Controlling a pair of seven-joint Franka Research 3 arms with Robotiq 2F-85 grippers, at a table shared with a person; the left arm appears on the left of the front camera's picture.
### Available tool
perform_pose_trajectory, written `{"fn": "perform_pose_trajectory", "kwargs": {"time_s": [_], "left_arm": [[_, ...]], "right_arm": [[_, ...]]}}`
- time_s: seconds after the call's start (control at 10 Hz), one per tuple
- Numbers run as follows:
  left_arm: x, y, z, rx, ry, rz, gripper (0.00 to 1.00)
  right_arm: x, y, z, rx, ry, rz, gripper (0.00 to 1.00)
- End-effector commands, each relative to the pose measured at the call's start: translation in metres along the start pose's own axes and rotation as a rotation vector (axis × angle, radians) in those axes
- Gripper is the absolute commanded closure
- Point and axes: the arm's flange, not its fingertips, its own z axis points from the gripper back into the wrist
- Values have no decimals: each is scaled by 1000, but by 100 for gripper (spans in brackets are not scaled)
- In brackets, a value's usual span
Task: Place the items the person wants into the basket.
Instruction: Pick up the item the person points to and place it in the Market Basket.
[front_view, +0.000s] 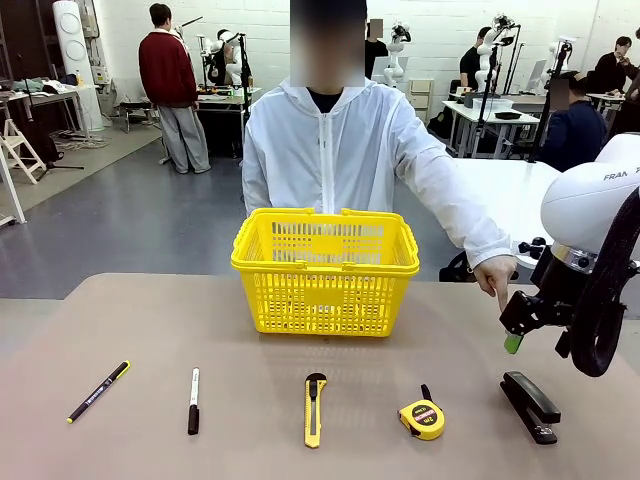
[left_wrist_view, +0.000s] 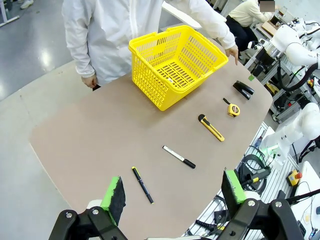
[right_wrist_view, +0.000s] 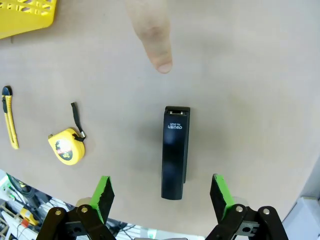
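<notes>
Right pincer (right_wrist_view: 161, 186) released, above stapler (right_wrist_view: 175, 150) | stapler print "deli" | left pincer (left_wrist_view: 173, 181) released

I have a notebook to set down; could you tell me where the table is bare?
Bare: the tan table left of the yellow lattice basket, and the strip between it and the tool row. Crowded: right end, with the person's hand, right pincer, black stapler.
</notes>
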Motion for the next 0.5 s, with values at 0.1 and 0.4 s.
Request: {"fn": "perform_pose_trajectory", "kwargs": {"time_s": [0.1,0.4], "left_arm": [[-1,0,2,-16,-15,-19,0],[-1,0,2,-16,-15,-19,0]], "right_arm": [[2,3,-16,-44,22,13,0],[1,12,-48,-161,53,34,0]]}}
